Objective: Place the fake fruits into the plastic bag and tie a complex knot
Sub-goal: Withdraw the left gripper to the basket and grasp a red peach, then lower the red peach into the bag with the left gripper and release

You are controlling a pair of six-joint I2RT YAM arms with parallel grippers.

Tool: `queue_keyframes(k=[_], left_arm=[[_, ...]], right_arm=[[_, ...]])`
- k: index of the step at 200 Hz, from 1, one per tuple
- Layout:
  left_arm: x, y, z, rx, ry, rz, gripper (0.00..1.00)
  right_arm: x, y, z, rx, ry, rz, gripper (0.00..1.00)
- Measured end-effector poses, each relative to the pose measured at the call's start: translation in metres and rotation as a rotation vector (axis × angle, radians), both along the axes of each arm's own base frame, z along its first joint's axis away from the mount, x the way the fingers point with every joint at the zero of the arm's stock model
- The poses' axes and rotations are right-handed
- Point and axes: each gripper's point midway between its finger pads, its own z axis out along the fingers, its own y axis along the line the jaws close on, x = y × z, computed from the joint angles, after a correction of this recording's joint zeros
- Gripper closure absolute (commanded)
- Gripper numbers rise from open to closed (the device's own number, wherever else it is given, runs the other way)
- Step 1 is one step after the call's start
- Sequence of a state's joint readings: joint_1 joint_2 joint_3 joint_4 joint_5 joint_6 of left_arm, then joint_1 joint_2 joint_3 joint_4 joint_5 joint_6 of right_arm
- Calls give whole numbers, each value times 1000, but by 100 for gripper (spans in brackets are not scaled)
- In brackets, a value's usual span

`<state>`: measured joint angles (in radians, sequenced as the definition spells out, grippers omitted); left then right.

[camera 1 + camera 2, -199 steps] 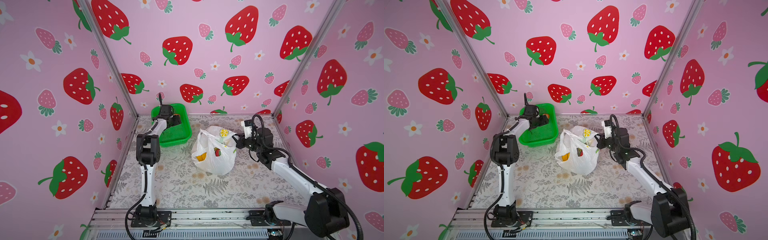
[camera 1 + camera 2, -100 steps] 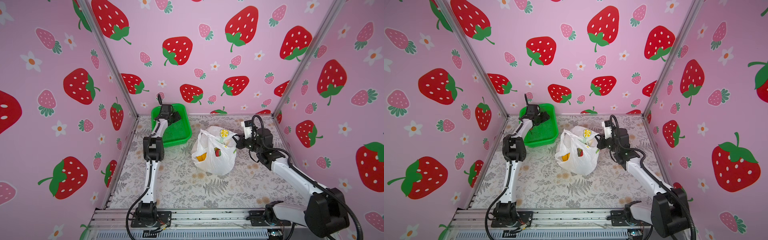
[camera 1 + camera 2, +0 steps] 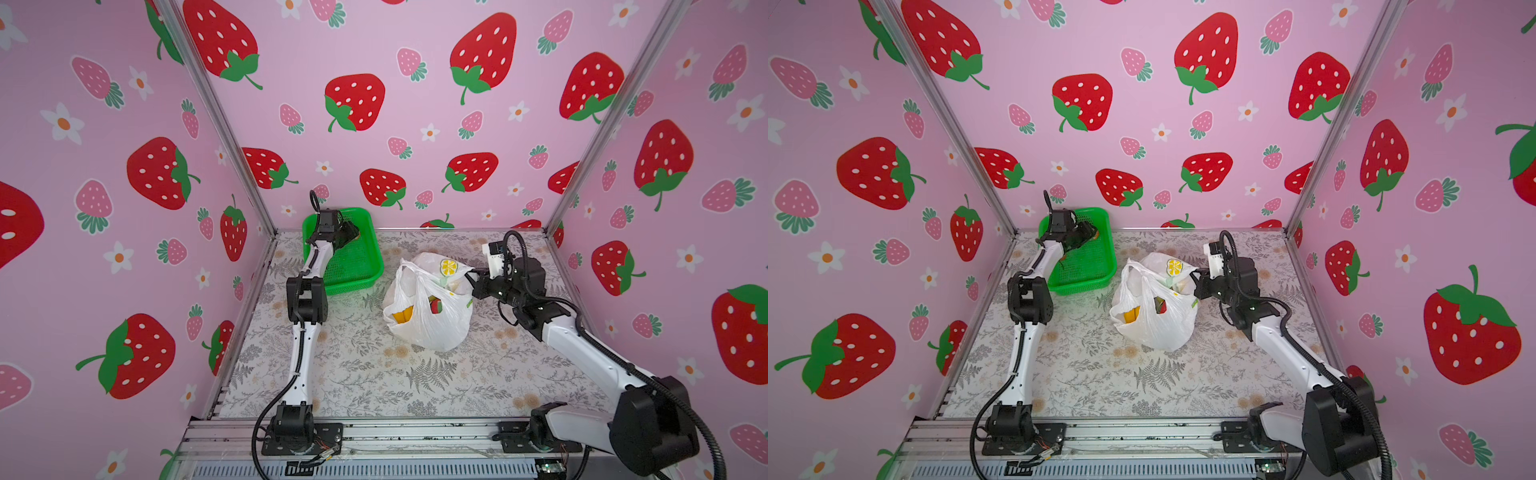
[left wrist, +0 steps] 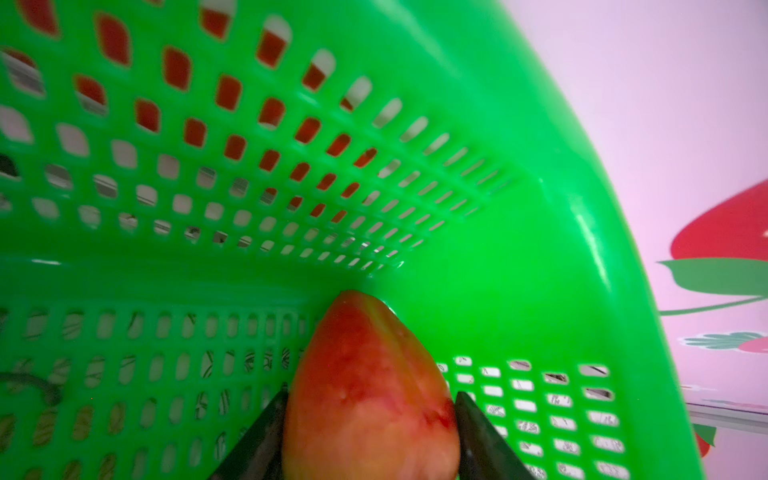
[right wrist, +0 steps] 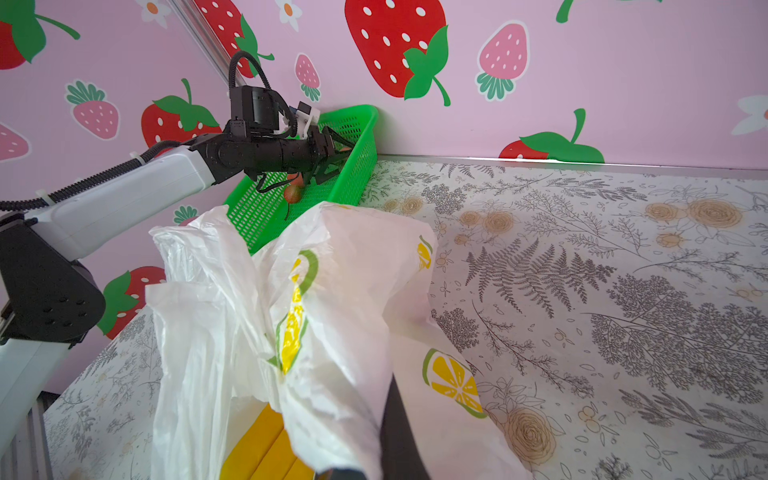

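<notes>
The left gripper (image 4: 370, 401) is narrowed onto a red-and-yellow fruit (image 4: 365, 374). Its two dark fingers (image 4: 266, 432) lie against the fruit's flanks, one on each side, at the fat end. I cannot tell whether the squeeze is firm. The fruit sits low in a back corner of the green basket (image 4: 519, 249), with its tip at the foot of the corner wall. Its long axis runs straight out along the gripper's reach, pointed end away from the wrist, so the fingers cross it the short way.

That taper is the catch, I judge: pinched on the slope, the fruit could squirt forward into the corner. It would be better to close evenly on the widest part, then lift straight up over the basket wall before swinging across.

The right wrist view shows a smaller red fruit (image 5: 293, 193) lying elsewhere in the basket.

The bag (image 3: 428, 324) stands in the middle of the table (image 3: 365, 374), just beside the basket's near corner, mouth upward. The right gripper (image 3: 476, 282) is closed on the bag's edge at its right side, holding the mouth up. A yellow banana (image 3: 402, 316) and something red show inside. No knot is tied yet.
</notes>
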<state>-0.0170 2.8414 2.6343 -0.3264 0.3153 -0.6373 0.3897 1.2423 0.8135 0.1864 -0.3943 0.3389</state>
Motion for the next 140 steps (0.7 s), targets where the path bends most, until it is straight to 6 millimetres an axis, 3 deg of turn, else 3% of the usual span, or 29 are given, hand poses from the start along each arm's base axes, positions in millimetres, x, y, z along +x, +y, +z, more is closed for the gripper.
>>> queue_keyframes(k=[41,70,96,140], left_arm=[[-3,-2,-1,-11,7,-9,52],[-25,-3,12,-15,54,-11,54],[-56,-5,54,-4,44,-19,55],[-139,-31,167,19,-126,-73,56]], right_arm=[[0,0,0,0,0,0,97],[0,0,0,0,1,1,97],[-1,0,-1,0,3,4,97],[-2,1,-1,1,10,10,97]])
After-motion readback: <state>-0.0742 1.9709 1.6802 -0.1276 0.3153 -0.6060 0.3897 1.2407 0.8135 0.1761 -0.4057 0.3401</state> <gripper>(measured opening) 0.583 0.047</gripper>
